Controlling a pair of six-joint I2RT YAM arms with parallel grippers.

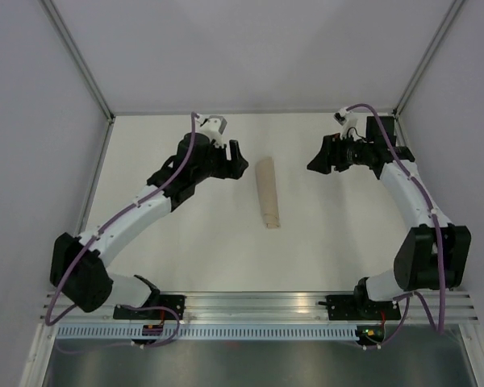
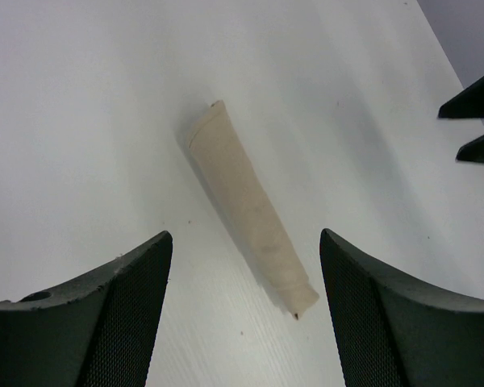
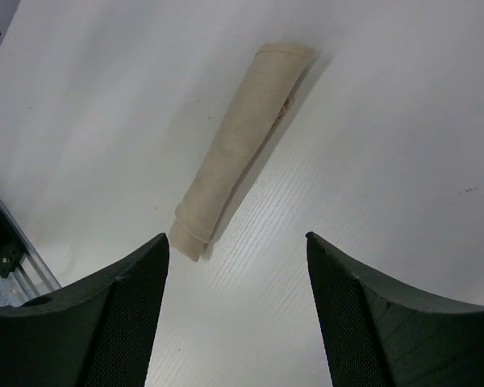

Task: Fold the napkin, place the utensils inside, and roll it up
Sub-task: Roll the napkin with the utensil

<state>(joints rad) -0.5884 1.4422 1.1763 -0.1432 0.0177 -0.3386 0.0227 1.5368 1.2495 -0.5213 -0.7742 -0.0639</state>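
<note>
1. We see the napkin (image 1: 267, 193) rolled into a slim tan tube. It lies around the middle of the desk (image 1: 185, 258), with its length running from the far edge towards the near edge, and it is well apart from every edge.
2. The left gripper (image 1: 240, 159) stands near the far end of the roll on its left. Its jaws are spread wide and grasp nothing.
3. The right gripper (image 1: 313, 161) stands on the roll's right, a little further off. It is likewise spread wide and empty, and neither gripper touches the cloth.
4. Bare desk lies between each gripper and the roll. A broad bare stretch runs from the roll's near end to the rail (image 1: 258, 305) at the near edge.
5. Only the top view shows both arms whole. It also shows the grey walls (image 1: 32, 121) closing the left, far and right edges.
6. The left wrist view adds the right gripper's dark fingertips (image 2: 472, 101) at its right side. It also shows a small step at one end of the roll, where an inner layer sticks out.
7. The right wrist view shows a seam along the roll near one end, and a piece of the rail at its lower left.
8. In every view, what the roll holds is hidden.
</note>
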